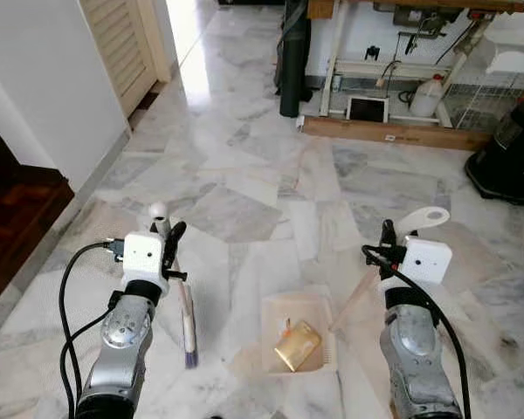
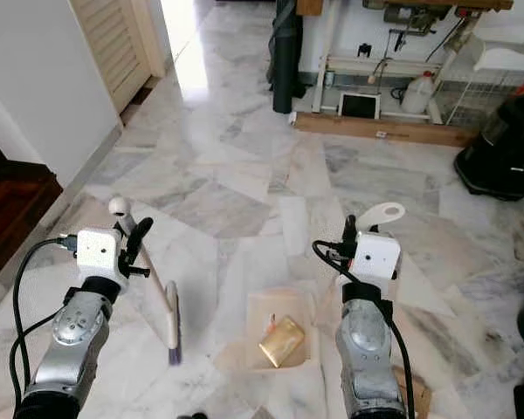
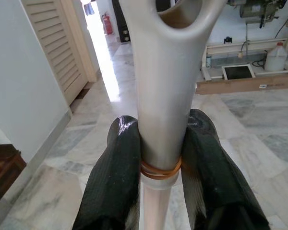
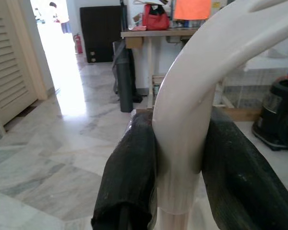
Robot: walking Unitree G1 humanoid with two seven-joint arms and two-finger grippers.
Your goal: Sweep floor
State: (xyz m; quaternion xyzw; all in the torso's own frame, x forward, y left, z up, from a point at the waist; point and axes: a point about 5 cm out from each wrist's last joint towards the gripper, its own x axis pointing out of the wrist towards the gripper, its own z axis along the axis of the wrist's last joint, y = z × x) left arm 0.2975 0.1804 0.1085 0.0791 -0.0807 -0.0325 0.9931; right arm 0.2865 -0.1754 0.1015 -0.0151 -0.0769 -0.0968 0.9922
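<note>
Broom left, dustpan right, both gripped.
Left tool [image 1: 168, 240] clenches the broom [image 1: 184, 305] handle, which slants down to bristles on the marble floor [image 1: 244, 175]. Right tool [image 1: 388, 242] clamps the dustpan [image 1: 299, 336] handle, pan flat between the arms, holding a golden packet [image 1: 298, 346].

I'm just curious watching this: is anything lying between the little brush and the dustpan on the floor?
Nothing visible. Bare marble floor separates the brush, held by the left gripper, from the dustpan, held by the right gripper. A golden packet already lies inside.
</note>
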